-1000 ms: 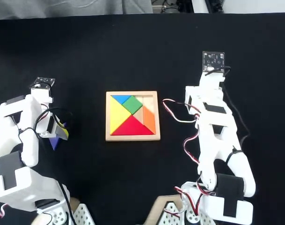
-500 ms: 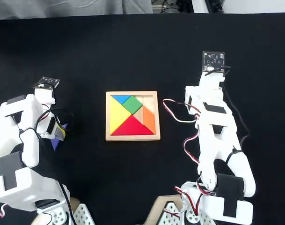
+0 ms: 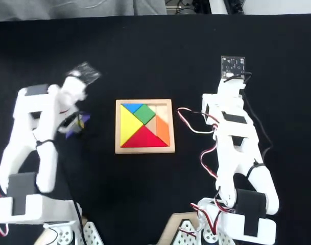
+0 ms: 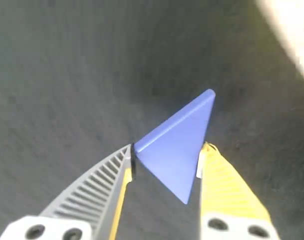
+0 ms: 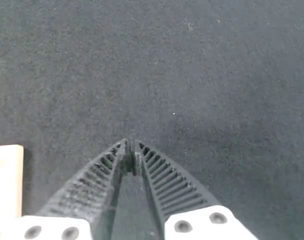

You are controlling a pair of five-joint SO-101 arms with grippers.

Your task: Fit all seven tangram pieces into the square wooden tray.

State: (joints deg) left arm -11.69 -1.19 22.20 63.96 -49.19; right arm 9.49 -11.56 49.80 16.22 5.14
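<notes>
The left gripper [image 4: 167, 150] clamps the blue triangle [image 4: 177, 135] between its fingers, near the wooden tray [image 3: 145, 150], on its left side. The right gripper [image 5: 131, 152] sits beside the tray's right edge, jaws pressed together on nothing.

Blue triangle [image 4: 176, 150] near part-filled wooden tray [image 3: 145, 150]

The table [image 5: 201, 70] is covered in black cloth, matt and finely napped like felt. The square wooden tray [image 3: 144, 150] is made of pale, smooth wood, and the blue triangle [image 4: 174, 145] is finished smooth with a faint sheen. The left gripper [image 4: 166, 149] and right gripper [image 5: 131, 150] are moulded in ribbed matt plastic, the white arm shells [image 3: 237, 148] in smooth plastic.
</notes>
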